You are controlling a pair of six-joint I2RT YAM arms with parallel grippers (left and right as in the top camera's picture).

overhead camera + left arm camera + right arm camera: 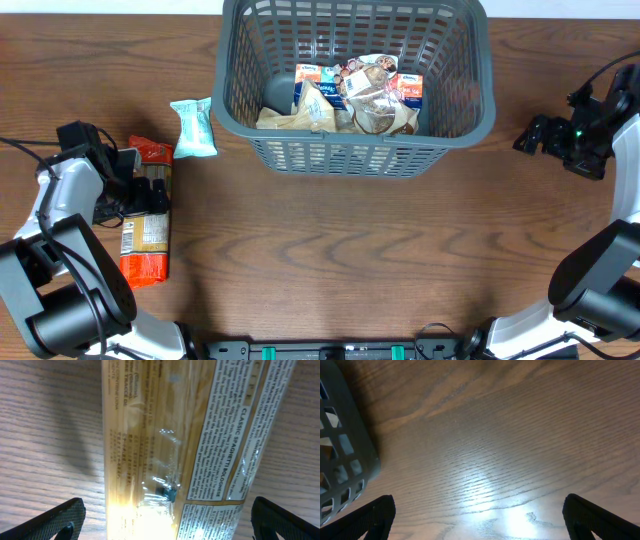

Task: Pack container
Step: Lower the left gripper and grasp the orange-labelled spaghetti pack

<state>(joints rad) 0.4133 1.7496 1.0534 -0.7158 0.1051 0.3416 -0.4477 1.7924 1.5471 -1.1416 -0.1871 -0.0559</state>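
Leftward, well apart from container (455,125): left gripper (167,520), jaws wide astride spaghetti packet (175,435). Near container's right side: right gripper (480,520), jaws wide, holding nothing.

Your overhead view looks straight down on the desk (320,260). Your left wrist view hangs close over the spaghetti packet (175,435) under the left tool (167,520). Your right wrist view faces desk under the right tool (480,517), container (342,455) at its left; overhead shows both.
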